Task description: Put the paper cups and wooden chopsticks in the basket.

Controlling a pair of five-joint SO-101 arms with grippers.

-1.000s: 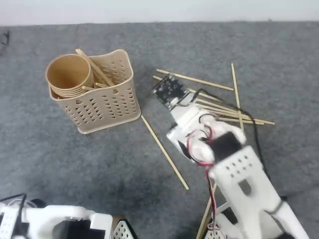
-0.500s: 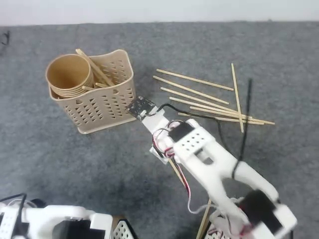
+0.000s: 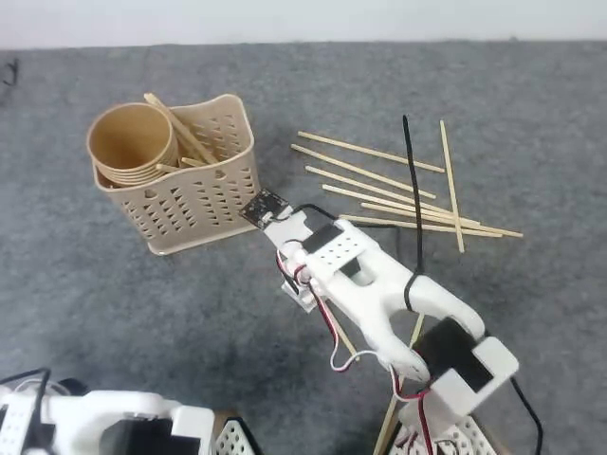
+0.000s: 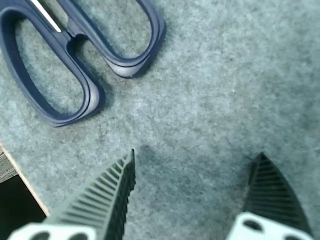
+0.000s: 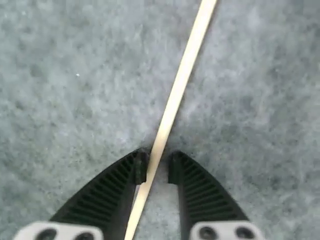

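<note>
Though from above the rt arm (image 3: 379, 284) just sprawls beside the basket (image 3: 199, 204), the rt wrist view gets close. There the right gripper (image 5: 157, 165) straddles a lone chopstick (image 5: 179, 85), jaws a sliver apart, not clamped. By the scissors (image 4: 70, 42), the left gripper (image 4: 196, 155) hangs wide open. The paper cups (image 3: 131, 142) & a few sticks (image 3: 180, 128) sit in the basket. Loose chopsticks (image 3: 370, 152) lie on the grey carpet (image 3: 114, 313); pale wall (image 3: 285, 19) at back.
</note>
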